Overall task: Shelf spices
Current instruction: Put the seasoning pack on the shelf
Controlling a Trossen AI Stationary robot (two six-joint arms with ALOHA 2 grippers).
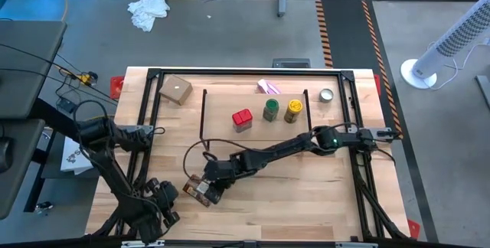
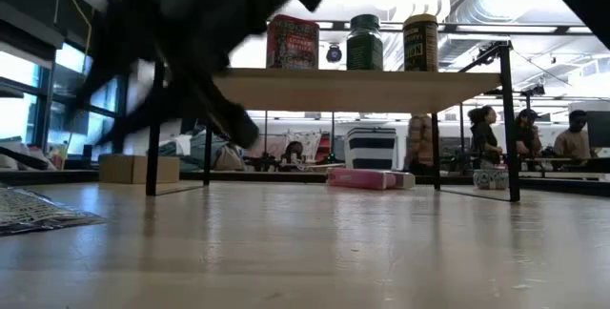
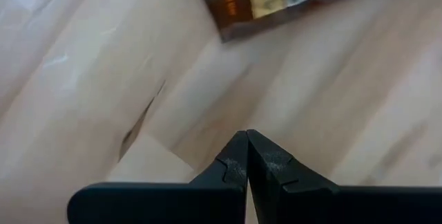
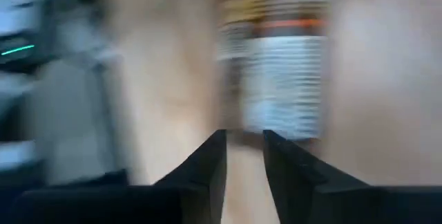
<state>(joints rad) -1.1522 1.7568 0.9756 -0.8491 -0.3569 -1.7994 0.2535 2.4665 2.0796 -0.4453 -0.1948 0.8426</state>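
Three spices, the red box (image 1: pixel 242 119), green-lidded jar (image 1: pixel 271 109) and yellow jar (image 1: pixel 293 109), stand on my shelf (image 2: pixel 357 90); the packet (image 1: pixel 200 190) lies at seven o'clock, right gripper (image 1: pixel 208 179) slightly parted above it, holding nothing, left gripper (image 3: pixel 246 156) closed empty.

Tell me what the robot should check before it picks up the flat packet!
1. Flat orange-brown packet lies on the light wooden table, not on the shelf: ok.
2. Right pincer is at the packet with its fingers slightly apart: ok.
3. Packet actually gripped: cannot tell.
4. Left pincer is shut and beside the packet: ok.
5. Red boxy container, green-lidded jar and yellow jar stand on the long wood-topped shelf: ok.
6. Free shelf space left of the red container: ok.
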